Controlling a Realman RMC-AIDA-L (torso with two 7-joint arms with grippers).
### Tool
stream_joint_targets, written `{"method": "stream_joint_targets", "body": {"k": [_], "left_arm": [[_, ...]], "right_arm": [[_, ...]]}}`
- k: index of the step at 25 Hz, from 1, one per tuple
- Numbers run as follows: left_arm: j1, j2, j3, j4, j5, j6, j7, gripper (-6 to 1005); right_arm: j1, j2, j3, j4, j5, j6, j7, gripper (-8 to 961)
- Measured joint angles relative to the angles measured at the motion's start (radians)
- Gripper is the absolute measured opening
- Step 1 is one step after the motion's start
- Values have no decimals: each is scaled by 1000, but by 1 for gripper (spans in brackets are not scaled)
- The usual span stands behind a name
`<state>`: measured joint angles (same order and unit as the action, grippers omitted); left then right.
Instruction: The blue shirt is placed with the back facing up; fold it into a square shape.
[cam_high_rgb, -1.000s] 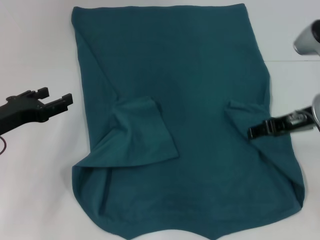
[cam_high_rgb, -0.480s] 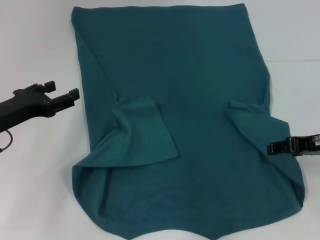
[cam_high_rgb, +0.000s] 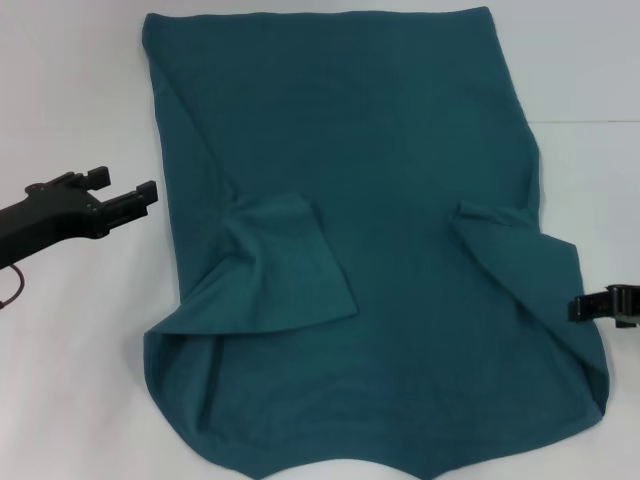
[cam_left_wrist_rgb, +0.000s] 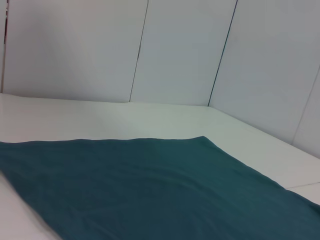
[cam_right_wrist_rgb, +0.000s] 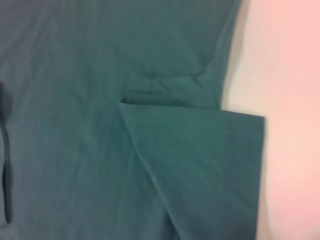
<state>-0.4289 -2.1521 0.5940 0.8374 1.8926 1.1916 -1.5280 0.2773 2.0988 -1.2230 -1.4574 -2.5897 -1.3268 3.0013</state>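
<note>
The blue shirt (cam_high_rgb: 400, 150) lies spread flat on the white table (cam_high_rgb: 70, 80), with the hem at the far side. Both sleeves are folded inward onto the body: the left sleeve (cam_high_rgb: 285, 265) and the right sleeve (cam_high_rgb: 525, 260). My left gripper (cam_high_rgb: 125, 187) hovers open just off the shirt's left edge, with nothing between its fingers. My right gripper (cam_high_rgb: 585, 305) shows only as a black tip at the right edge of the head view, beside the folded right sleeve (cam_right_wrist_rgb: 200, 160). The left wrist view looks across the shirt (cam_left_wrist_rgb: 150, 185) toward the far corner.
White wall panels (cam_left_wrist_rgb: 175, 50) rise behind the table. Bare table (cam_right_wrist_rgb: 290, 75) runs along the shirt's right side, and a wider bare strip lies to its left. The collar end reaches the near edge of the head view.
My right gripper has drawn back rightward and nearer, off the folded right sleeve, which stays lying on the shirt. My left gripper has shifted slightly farther away and toward the shirt.
</note>
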Motion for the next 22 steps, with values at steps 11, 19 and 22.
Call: {"method": "stream_joint_targets", "body": {"k": [11, 19, 22], "left_arm": [[-12, 0, 2, -11, -1, 0, 15, 796], [-12, 0, 0, -11, -1, 0, 23, 797], [-10, 0, 0, -11, -1, 0, 23, 797]], "right_arm": [[-35, 3, -8, 11, 63, 5, -5, 670], [-26, 3, -14, 26, 66, 8, -3, 670], [-25, 3, -16, 26, 66, 7, -1, 669]]}}
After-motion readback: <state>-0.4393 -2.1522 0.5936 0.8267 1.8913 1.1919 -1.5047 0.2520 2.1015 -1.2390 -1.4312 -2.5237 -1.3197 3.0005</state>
